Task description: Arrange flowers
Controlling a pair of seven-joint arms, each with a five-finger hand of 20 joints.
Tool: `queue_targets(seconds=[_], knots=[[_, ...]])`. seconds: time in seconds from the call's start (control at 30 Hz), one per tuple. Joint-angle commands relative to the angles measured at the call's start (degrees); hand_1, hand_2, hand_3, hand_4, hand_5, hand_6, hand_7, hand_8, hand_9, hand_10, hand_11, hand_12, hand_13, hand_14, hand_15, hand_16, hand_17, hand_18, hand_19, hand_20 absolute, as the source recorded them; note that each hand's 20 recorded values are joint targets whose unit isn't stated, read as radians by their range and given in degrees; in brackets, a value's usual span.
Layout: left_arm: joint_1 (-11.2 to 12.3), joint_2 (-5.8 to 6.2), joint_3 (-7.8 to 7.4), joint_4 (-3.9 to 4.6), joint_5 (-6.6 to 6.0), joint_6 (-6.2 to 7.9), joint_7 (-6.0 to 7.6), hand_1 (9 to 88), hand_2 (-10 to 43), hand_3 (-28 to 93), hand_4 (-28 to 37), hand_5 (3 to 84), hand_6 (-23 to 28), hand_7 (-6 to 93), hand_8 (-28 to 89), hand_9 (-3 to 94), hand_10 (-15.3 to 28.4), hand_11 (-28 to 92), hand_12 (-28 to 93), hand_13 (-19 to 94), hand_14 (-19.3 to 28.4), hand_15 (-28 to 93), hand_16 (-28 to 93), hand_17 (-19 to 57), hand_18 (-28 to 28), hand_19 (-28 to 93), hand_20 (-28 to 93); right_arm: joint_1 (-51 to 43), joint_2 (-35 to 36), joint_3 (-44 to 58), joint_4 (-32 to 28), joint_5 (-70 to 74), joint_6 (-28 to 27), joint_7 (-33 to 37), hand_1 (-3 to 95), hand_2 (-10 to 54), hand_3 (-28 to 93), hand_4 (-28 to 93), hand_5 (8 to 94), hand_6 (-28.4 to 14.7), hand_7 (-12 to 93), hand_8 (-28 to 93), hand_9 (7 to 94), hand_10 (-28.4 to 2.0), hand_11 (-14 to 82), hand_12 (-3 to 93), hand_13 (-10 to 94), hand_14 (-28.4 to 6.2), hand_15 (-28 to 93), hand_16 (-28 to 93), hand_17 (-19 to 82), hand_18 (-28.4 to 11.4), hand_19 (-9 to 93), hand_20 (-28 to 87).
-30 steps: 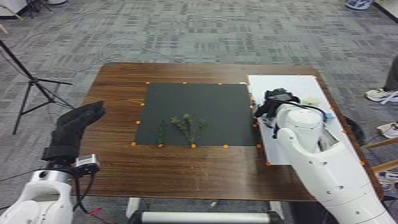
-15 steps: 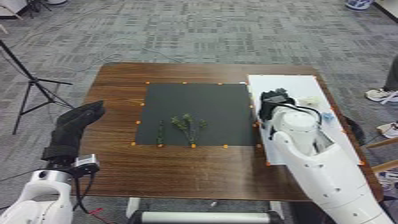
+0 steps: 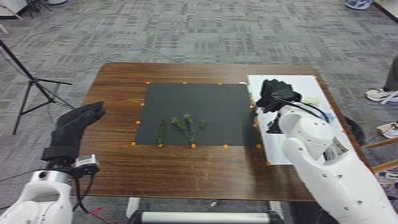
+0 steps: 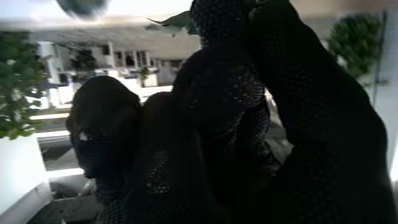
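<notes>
– What are the arms (image 3: pixel 333 180) like?
– White, smooth, rounded, with small dark dots.
– And around the left hand (image 3: pixel 78 120)?
– Gloved in black fabric; near that hand, a small pale box (image 3: pixel 86 160) and looping black cables (image 3: pixel 88 171).
– The right hand (image 3: pixel 277 91)?
– Black as well, in perforated mesh

The mat (image 3: pixel 197 102) lies on the table (image 3: pixel 178 172), sprigs (image 3: pixel 188 128) along its near edge, sheet (image 3: pixel 302 82) to its right
</notes>
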Motion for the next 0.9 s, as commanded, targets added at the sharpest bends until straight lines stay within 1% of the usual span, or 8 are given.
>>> queue_targets(seconds=[0.03,0.2,0.27,0.33,0.53,0.77,0.87,0.9], knots=[[0.47,0.01,-0.26,-0.49,-0.11,-0.92,-0.71,25.1,-6.0,70,-20.7,46.6,2.7,16.4,-8,45.7,12.8,19,11,33,16.6,13,1,-1.6,10.6,1,12,-2.9,2.01,0.9,-7.56,1.49,2.45,-1.45,50.8,-9.5,65,-8,82.0,-0.7,40,24,93.7,-8.0,55.0,25.0,94,1.9,83,21,68,-15.8,93,43],[0.43,-0.02,-0.14,-0.5,-0.09,-1.17,-0.86,25.1,-5.9,70,-20.6,46.6,2.7,16.3,-8,45.7,12.7,19,11,33,16.6,13,1,-1.6,10.6,1,12,-4.74,0.8,-1.05,-9.48,2.26,2.27,-1.63,50.8,-9.5,66,-8,82.0,-0.8,40,24,93.7,-7.9,55.0,25.0,94,1.9,83,21,68,-15.8,93,43],[0.45,-0.05,-0.2,-0.5,-0.02,-1.43,-0.79,25.1,-5.9,70,-20.5,46.6,2.6,16.3,-8,45.7,12.7,19,11,33,16.6,13,1,-1.6,10.6,1,12,-5.03,-0.28,-2.01,-9.28,2.08,1.35,-1.62,50.8,-9.5,66,-8,82.0,-0.8,40,24,93.7,-7.9,55.0,25.0,94,1.9,83,21,68,-15.8,93,43],[0.37,-0.14,-0.12,-0.48,-0.07,-1.16,-0.64,25.1,-5.9,70,-20.6,46.6,2.7,16.4,-8,45.7,12.7,19,11,33,16.6,13,1,-1.6,10.6,1,12,-5.23,-1.45,-2.94,-8.65,1.81,0.96,-1.81,50.8,-9.5,66,-8,82.1,-0.8,40,24,93.7,-7.9,55.0,24.9,94,1.9,83,21,68,-16.0,93,43],[0.59,-0.15,-0.32,-0.58,-0.09,-1.37,-0.56,25.1,-5.9,70,-20.6,46.5,2.6,16.4,-8,45.6,12.7,18,11,33,16.5,13,1,-1.6,10.6,1,12,-5.68,-3.98,-5.32,-6.84,0.73,-0.74,-2.35,50.8,-9.5,66,-8,82.2,-0.9,40,24,93.7,-7.9,55.1,24.7,94,1.9,83,21,68,-16.0,93,43],[0.86,-0.33,-0.51,-0.66,-0.1,-1.42,-0.56,25.1,-6.0,70,-20.5,46.5,2.6,16.3,-8,45.5,12.7,19,11,33,16.6,13,1,-1.6,10.6,0,12,-5.92,-3.86,-5.07,-6.8,0.49,-1.96,-2.5,50.5,-9.5,66,-8,82.2,-1.0,40,24,93.7,-8.0,55.0,24.5,94,1.9,82,22,68,-16.0,93,44],[1.0,-0.39,-0.65,-0.67,-0.2,-1.31,-0.62,25.1,-6.0,70,-20.6,46.5,2.6,16.3,-8,45.6,12.7,19,11,33,16.5,13,1,-1.6,10.6,0,12,-6.5,-3.04,-3.7,-7.32,2.12,-0.61,-2.75,48.8,-9.5,66,-7,81.7,-0.5,40,24,93.7,-8.1,54.4,24.7,94,1.9,82,22,68,-15.9,93,44],[0.98,-0.42,-0.64,-0.64,-0.15,-1.33,-0.63,25.1,-6.0,70,-20.6,46.5,2.6,16.3,-8,45.6,12.7,19,11,33,16.6,13,1,-1.6,10.6,0,12,-6.89,-2.98,-2.74,-7.81,3.24,-1.42,-3.03,44.8,-8.4,68,-7,81.1,0.1,39,23,93.7,-8.4,53.1,25.0,94,1.8,81,23,67,-16.0,93,44]])
